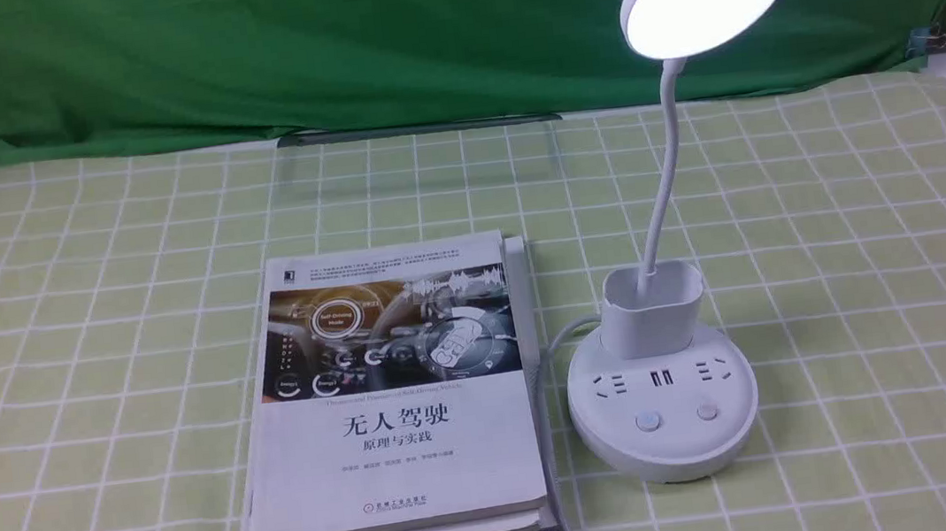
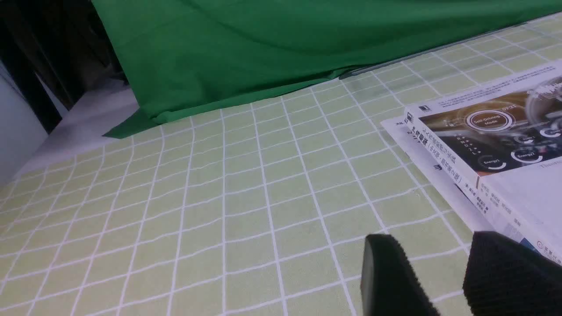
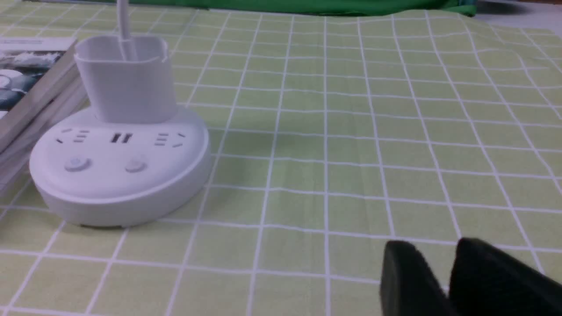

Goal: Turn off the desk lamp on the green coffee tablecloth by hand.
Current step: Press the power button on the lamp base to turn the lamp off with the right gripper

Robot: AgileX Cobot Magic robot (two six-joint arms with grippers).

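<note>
Lamp (image 1: 652,316) lit on the cloth (image 1: 864,256), right of the book (image 1: 396,452) "无人驾驶 原理与实践". Left gripper (image 2: 432,242) parted, empty; right gripper (image 3: 437,248), the same.

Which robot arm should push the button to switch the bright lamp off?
Probably the right. The white desk lamp with the glowing round head stands on the robot's right, and the right gripper faces its two round buttons across green checked tablecloth. The left gripper has the stack of white books in between.
</note>
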